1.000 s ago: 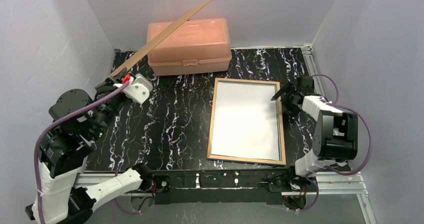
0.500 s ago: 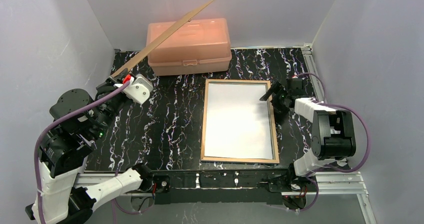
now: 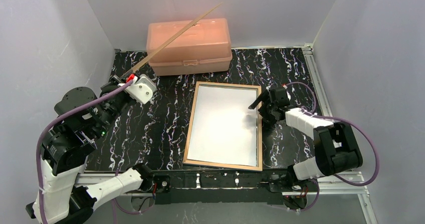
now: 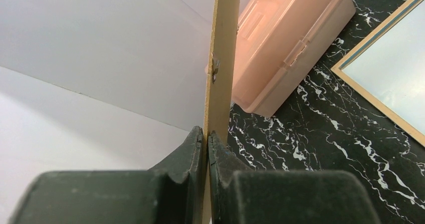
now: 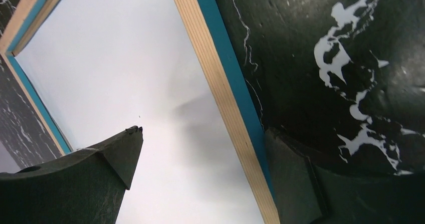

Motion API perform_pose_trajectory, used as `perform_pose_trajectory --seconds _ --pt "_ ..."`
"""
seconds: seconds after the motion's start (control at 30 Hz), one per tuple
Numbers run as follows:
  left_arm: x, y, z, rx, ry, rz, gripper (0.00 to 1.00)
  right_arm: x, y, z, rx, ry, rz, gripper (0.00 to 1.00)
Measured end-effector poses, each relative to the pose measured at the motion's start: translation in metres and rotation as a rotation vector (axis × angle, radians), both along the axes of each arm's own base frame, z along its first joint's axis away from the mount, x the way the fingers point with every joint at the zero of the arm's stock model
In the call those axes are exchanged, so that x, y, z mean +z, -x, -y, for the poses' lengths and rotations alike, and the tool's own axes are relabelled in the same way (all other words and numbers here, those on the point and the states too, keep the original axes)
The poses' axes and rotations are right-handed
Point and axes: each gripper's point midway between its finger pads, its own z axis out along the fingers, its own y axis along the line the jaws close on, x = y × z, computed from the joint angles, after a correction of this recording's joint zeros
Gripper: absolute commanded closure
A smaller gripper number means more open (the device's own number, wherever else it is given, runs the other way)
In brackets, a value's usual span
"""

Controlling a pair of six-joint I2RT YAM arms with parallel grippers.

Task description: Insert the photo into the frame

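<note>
Frame point(image 3: 191, 124) lying flat on black marbled table point(image 3: 160, 119), white sheet inside it, probably photo point(image 3: 223, 124) back side up, right gripper point(image 3: 260, 108) spread wide astride frame's right rim, left gripper point(image 3: 120, 78) clamped on brown backing board point(image 3: 175, 33), tilted above peach box point(image 3: 200, 51).

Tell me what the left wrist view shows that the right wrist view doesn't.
Only the left wrist view: the left gripper shut on the thin brown backing board, which rises from its fingers, with the peach plastic box beyond it.
Only the right wrist view: the open right gripper straddling a wood-and-blue rail of the large rectangular frame, one finger over its white inside, the other over the black marbled table outside.
Both: the frame's edge and the table.
</note>
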Motion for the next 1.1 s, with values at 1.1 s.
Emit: perform_pose_trajectory --seconds 1.1 --pt "0.054 0.009 0.054 -0.181 0.425 -0.132 1.00 0.247 -0.031 -0.115 0.384 -0.600 0.819 0.01"
